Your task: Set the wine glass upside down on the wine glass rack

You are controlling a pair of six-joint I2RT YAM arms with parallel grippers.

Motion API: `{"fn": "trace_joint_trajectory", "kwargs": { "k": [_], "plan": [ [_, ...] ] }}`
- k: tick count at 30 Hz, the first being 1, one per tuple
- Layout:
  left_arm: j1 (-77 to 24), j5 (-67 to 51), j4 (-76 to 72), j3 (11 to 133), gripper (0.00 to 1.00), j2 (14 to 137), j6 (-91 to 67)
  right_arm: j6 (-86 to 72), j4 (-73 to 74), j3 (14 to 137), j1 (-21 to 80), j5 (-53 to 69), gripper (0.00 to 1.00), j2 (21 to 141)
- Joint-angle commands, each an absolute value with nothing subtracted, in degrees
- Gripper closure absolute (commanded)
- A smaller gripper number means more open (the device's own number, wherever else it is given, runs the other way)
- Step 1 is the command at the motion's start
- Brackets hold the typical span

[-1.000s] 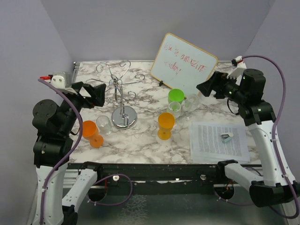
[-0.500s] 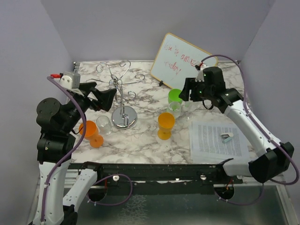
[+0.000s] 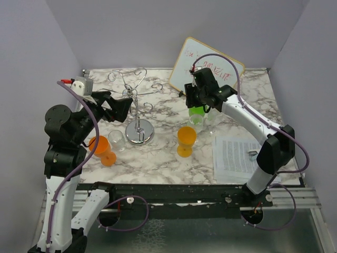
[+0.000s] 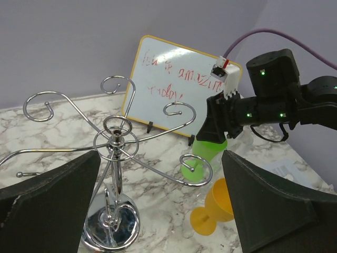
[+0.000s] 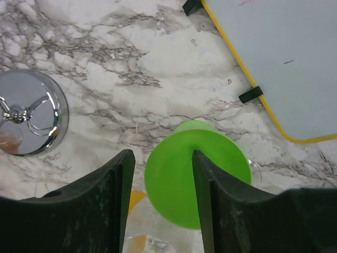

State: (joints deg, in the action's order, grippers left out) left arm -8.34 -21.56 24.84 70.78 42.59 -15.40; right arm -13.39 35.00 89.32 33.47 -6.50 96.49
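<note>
Green wine glass located on the marble surface right of the wine glass rack, right tool positioned above it, jaws apart, glass seen between them, left tool held wide apart just left of the rack

R gripper hangs over green glass; L gripper beside rack, on marble table w/ whiteboard.

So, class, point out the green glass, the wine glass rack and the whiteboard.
green glass (image 5: pixel 195 174), right wrist view, green top.
wine glass rack (image 4: pixel 115 141), left wrist view, hub atop post.
whiteboard (image 3: pixel 180 71), top view, white face.
</note>
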Motion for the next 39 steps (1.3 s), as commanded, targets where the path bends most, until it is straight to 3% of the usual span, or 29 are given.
{"fn": "trace_joint_trajectory", "kwargs": {
  "k": [1, 14, 21, 26, 39],
  "plan": [
    [-8.5, -21.2, 23.4, 71.3, 0.01, 43.8, -16.0, -12.7, 38.7, 91.0, 34.9, -11.3, 0.49, 99.0],
    [-8.5, -17.3, 23.0, 71.0, 0.01, 45.4, -18.3, -12.6, 38.5, 93.7, 36.2, -11.1, 0.71, 104.2],
    [-8.5, -18.5, 23.0, 71.7, 0.01, 45.7, -20.8, -11.9, 38.0, 95.4, 36.7, -12.7, 0.99, 103.6],
    [-8.5, -19.1, 23.0, 72.3, 0.01, 46.3, -24.0, -10.2, 28.5, 91.3, 37.2, -10.7, 0.99, 96.0],
    [-8.5, -26.2, 11.3, 72.1, 0.01, 52.2, -49.3, -11.4, -18.0, 61.7, 37.2, -6.7, 1.0, 65.7]
  ]
}}
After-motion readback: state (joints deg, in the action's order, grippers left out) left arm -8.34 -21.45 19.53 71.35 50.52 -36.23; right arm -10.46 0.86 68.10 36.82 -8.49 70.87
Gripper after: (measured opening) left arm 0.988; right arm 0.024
